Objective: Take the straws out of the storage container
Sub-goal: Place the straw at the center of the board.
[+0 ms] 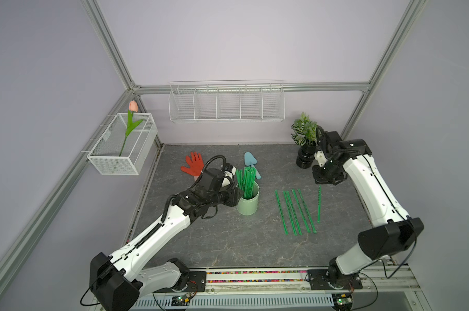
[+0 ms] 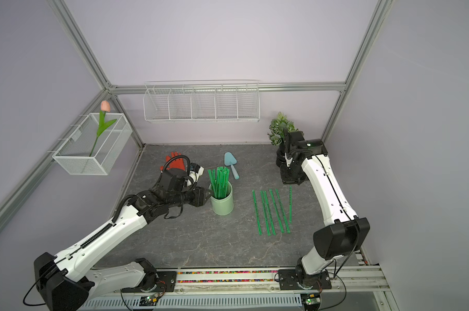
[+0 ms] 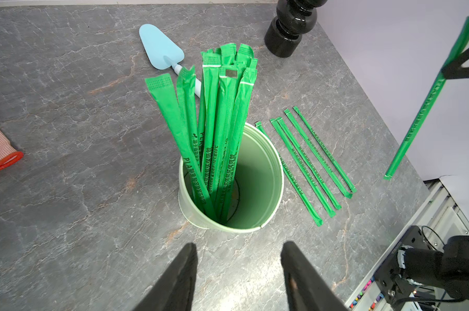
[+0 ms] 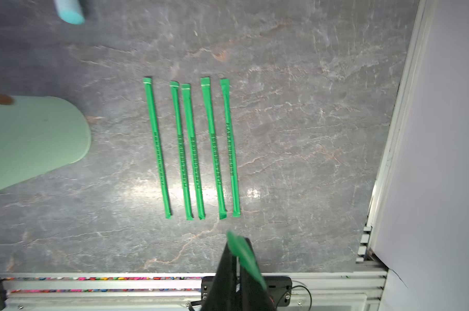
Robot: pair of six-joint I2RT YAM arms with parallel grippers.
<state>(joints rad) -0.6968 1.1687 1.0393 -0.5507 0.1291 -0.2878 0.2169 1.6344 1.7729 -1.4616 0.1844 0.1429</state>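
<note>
R hand [image 3: 444, 72] pinches one straw [image 3: 416, 115], hanging; L hand [image 3: 239, 245] part-open, prob. just short of cup [image 3: 191, 208].

White shells [image 1: 174, 223]; black joints [image 1: 389, 239]; corrugated cables [image 1: 214, 157]

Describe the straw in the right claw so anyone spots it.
Find the black plant pot, far right on the table. Beside it the right claw pinches one green straw; unlike the five straws lying flat nearby, it hangs down.
</note>
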